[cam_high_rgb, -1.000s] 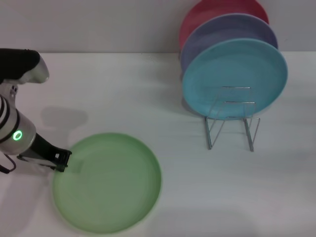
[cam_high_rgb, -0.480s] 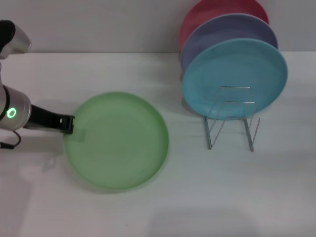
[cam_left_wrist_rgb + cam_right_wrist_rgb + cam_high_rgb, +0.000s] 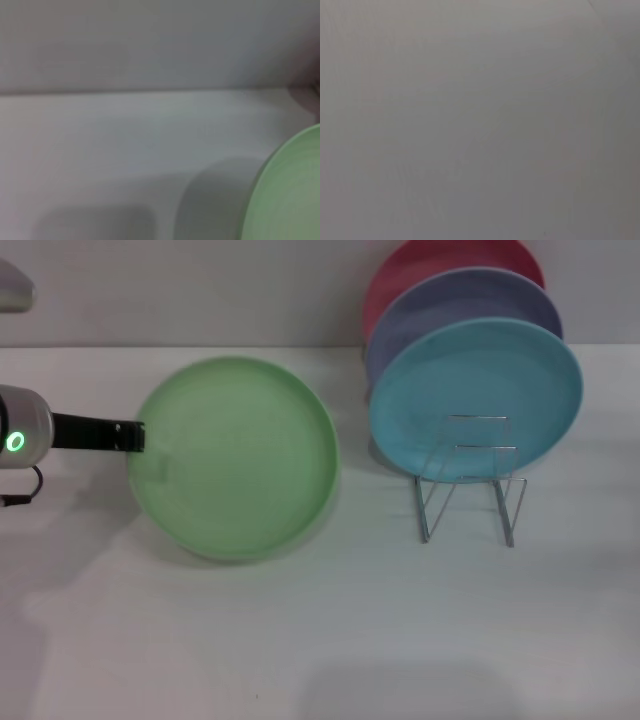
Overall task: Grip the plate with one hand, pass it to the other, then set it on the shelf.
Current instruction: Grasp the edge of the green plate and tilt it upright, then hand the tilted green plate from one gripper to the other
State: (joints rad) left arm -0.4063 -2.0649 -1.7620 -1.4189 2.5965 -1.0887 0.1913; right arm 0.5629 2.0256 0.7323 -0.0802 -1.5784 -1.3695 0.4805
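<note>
The pale green plate (image 3: 238, 455) hangs in the air over the left half of the white table, its face tilted toward my head camera. My left gripper (image 3: 137, 437), black with a green ring light on its silver wrist, is shut on the plate's left rim. Part of the green rim also shows in the left wrist view (image 3: 287, 195). The silver wire shelf (image 3: 470, 480) stands at the right of the table, with free loops at its front. My right gripper is out of view; its wrist view shows only a blank grey surface.
Three plates stand upright in the shelf: a light blue plate (image 3: 476, 400) in front, a lilac plate (image 3: 455, 302) behind it and a red plate (image 3: 440, 260) at the back. A grey wall runs behind the table (image 3: 330, 620).
My left gripper has lifted the green plate off the table and carried it up and away from me, tilting its face toward the camera. The shelf and its plates have not moved.
</note>
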